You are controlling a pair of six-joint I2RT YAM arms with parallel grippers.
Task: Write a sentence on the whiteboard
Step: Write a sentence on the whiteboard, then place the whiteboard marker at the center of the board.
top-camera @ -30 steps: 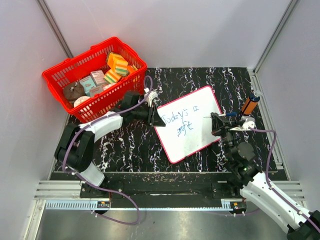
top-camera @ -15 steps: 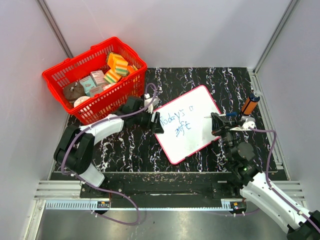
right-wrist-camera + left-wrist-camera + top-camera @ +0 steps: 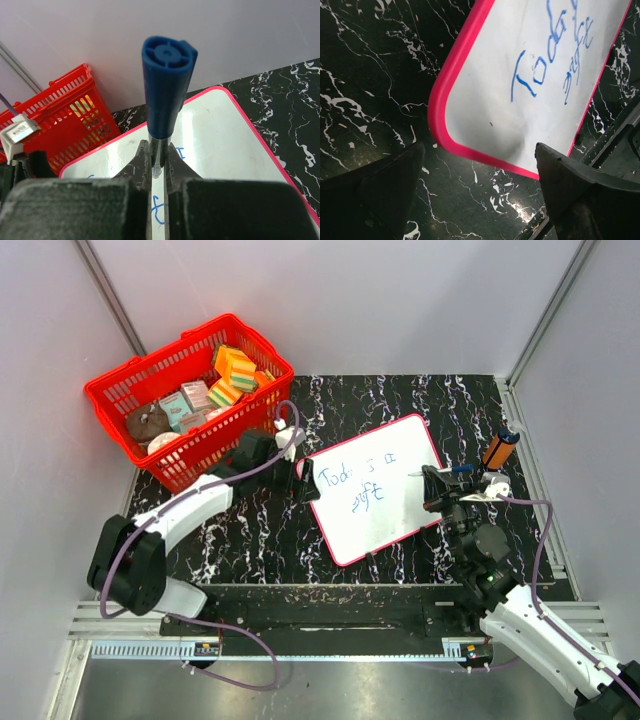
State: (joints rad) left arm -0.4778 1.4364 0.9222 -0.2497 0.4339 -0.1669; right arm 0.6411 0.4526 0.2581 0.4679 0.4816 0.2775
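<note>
Whiteboard (image 3: 375, 502) lies flat mid-counter (image 3: 250, 540); likely light, stiff and slick, best gripped by its rim. Left pincer (image 3: 304, 481) gapes beside its corner; right pincer (image 3: 429, 490) clenches a blue marker (image 3: 165, 90).

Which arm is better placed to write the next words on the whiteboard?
Right. The right fingers are shut on the blue marker at the right edge of the whiteboard; the left fingers stand open and empty by its left corner.
</note>
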